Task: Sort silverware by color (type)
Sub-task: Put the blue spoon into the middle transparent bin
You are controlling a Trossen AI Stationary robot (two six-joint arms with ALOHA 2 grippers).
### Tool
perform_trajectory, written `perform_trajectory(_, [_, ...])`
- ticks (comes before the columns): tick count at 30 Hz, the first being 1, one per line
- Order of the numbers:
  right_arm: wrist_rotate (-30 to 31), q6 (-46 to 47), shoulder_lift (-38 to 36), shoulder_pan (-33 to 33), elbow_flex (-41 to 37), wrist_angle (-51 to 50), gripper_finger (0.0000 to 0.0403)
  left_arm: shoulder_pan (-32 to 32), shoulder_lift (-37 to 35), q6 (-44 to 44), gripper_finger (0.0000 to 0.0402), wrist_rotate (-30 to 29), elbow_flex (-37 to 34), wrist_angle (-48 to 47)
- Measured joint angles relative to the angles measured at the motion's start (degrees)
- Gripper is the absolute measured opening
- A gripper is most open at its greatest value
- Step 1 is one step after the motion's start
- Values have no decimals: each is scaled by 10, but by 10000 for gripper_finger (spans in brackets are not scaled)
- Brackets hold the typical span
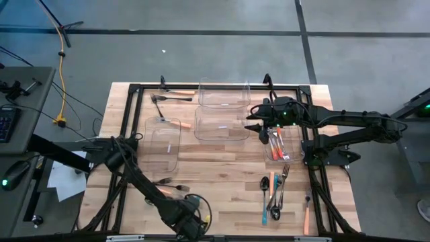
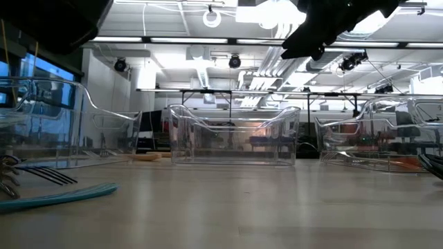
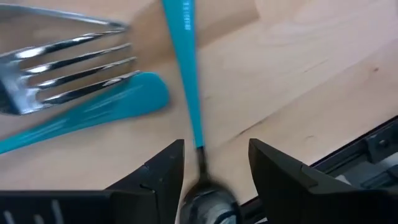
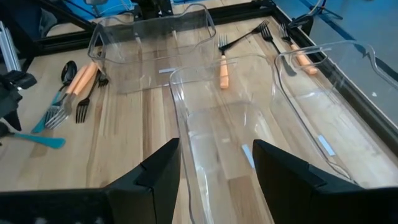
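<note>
Two grippers are at work, one low and one high. The left gripper (image 3: 208, 171) sits down at the table's near edge with its jaws released, and a teal-handled spoon (image 3: 186, 74) lies on the wood with its neck running straight through the gap between the fingers (image 3: 163, 169). Its steel bowl is at the base of the jaws, nearest the wrist; the teal handle runs forward out of the gap, so the long axis is roughly in line with the gripper's reach and the handle end points away from it. Just off to one side of the jaws lie a steel fork head (image 3: 68, 68) and a second teal handle (image 3: 106, 109), both angled across the spoon's line.

The right gripper (image 4: 214, 168) hangs over the clear bins (image 4: 205, 118) at the far side, jaws also released and empty, with the middle bin just ahead of the gap. An orange-handled fork (image 4: 223, 62) lies beyond it.

Likely trouble: the spoon is thin and flat on the wood, so closing on the narrow neck could let it slip or pivot, swinging the handle. The neighbouring fork tines lie close enough that a skewed lift might drag them along, mixing colours in a bin.
</note>
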Motion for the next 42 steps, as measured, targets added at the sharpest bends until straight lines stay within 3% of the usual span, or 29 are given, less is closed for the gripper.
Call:
perform_trajectory(8, [0,15,0,0,0,-4,185,0,25,-6,152,2,2,-1])
perform_trajectory(11, [0,15,0,0,0,-4,185,0,26,-3,107,3,1,-10])
perform_trajectory(15, [0,15,0,0,0,-4,185,-3,14,9,18,4,-1,-23])
perform_trajectory(21, [0,15,0,0,0,-4,185,-12,-13,52,5,-6,-5,-15])
perform_trajectory(29, [-8,2,0,0,0,-3,185,-4,-125,152,3,-32,-3,16])
perform_trajectory(33, [-40,-36,0,0,0,-5,185,31,-205,212,1,-124,-3,-11])
perform_trajectory(37, [-67,-81,0,0,0,-5,185,89,-274,341,1,-256,-3,-27])
perform_trajectory(42, [-70,-84,0,0,0,-5,185,180,-356,539,1,-317,-56,17])
